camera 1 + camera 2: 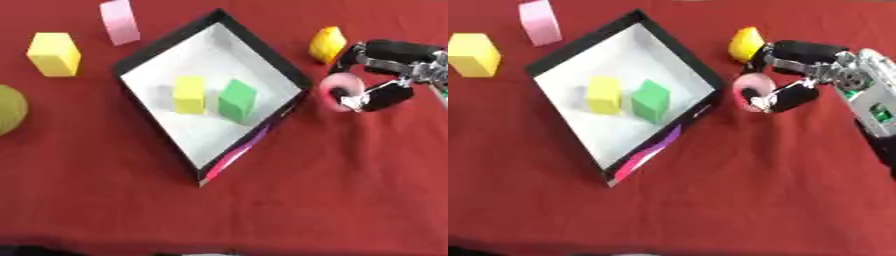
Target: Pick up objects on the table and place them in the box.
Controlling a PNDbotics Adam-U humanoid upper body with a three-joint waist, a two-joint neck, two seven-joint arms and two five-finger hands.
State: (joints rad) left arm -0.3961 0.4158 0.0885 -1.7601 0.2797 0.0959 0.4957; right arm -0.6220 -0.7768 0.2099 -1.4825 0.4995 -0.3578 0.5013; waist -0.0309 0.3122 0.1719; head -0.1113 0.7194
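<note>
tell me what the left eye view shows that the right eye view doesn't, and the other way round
Only the left eye view shows the olive round object at its left edge. Only the right eye view shows the grey forearm with a green patch. Both show the box holding a yellow block and a green block, and the right hand curled round a pink ring.

**Matt cloth, matt blocks, glossy black hand**

Red cloth (pixel 350 190) covers the tabletop, matt and faintly creased. The box (pixel 262 45) looks like card: black rim, smooth white matt floor. The yellow block (pixel 188 94) and green block (pixel 236 99) look matt, foam-like. The right hand (pixel 798 75) shows glossy black plastic with silvery metal joints.
</note>
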